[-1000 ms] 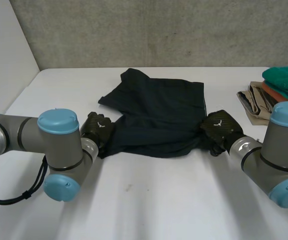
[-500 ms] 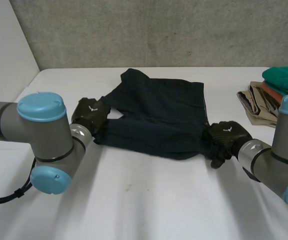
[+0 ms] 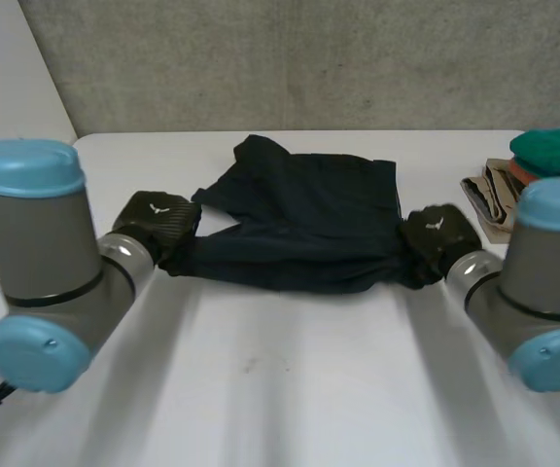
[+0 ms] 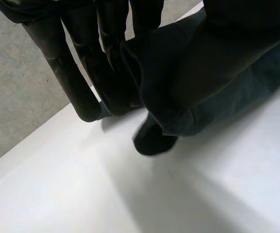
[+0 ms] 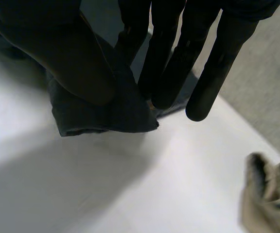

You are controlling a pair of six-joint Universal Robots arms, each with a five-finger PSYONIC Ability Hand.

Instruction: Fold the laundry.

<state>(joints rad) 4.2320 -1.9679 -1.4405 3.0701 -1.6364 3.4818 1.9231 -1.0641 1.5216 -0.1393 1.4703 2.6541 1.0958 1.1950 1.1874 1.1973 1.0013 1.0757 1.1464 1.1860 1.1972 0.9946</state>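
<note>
Between left hand (image 3: 154, 222) and right hand (image 3: 438, 236), dark rumpled garment (image 3: 304, 219), perhaps shorts.

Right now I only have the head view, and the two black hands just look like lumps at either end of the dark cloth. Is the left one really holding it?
Observer: Yes. The left wrist view shows the left hand pinching the dark cloth between its fingers and thumb.
Visitor: And the right one?
Observer: Same. In its own wrist view the right hand pinches a corner of the cloth between its thumb and straight fingers.
Visitor: Which part does the left hand have?
Observer: An edge with a stitched hem. The hem shows just past its fingertips, over the white table.
</note>
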